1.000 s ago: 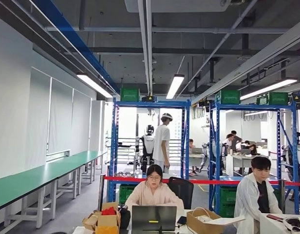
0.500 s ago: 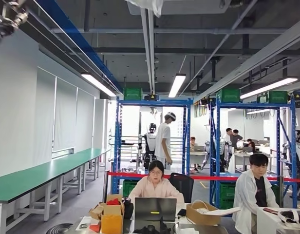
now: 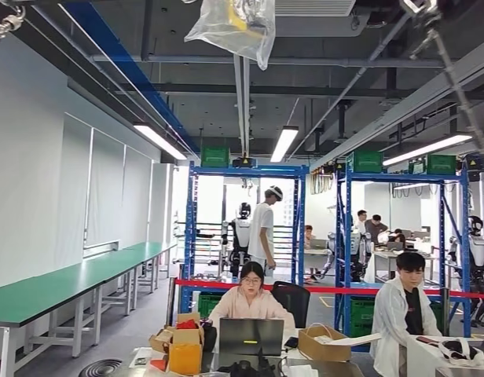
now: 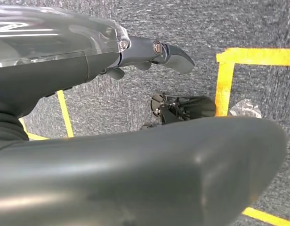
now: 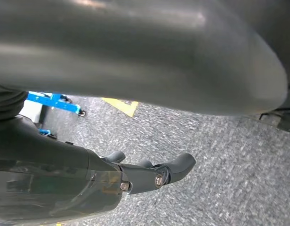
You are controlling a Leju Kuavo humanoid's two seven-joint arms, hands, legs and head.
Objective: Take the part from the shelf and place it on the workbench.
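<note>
In the head view two blue shelves (image 3: 245,167) (image 3: 405,177) stand far off across the room, with green crates (image 3: 214,155) on top and others low down. I cannot make out the part on them from here. A long green-topped workbench (image 3: 61,279) runs along the left wall. My left hand (image 4: 150,49) hangs over grey floor, fingers straight and apart from the thumb, holding nothing. My right hand (image 5: 154,176) hangs the same way, also holding nothing.
A red barrier tape (image 3: 323,288) crosses in front of the shelves. Two seated people (image 3: 251,302) (image 3: 402,310) work at desks with a laptop and cardboard boxes (image 3: 183,349). A clear plastic bag (image 3: 233,27) hangs overhead. Yellow floor lines (image 4: 225,80) mark the carpet.
The whole head picture has shifted, so the camera has moved. The clear bag and overhead cables have come into view at the top, and more of the near desks shows below.
</note>
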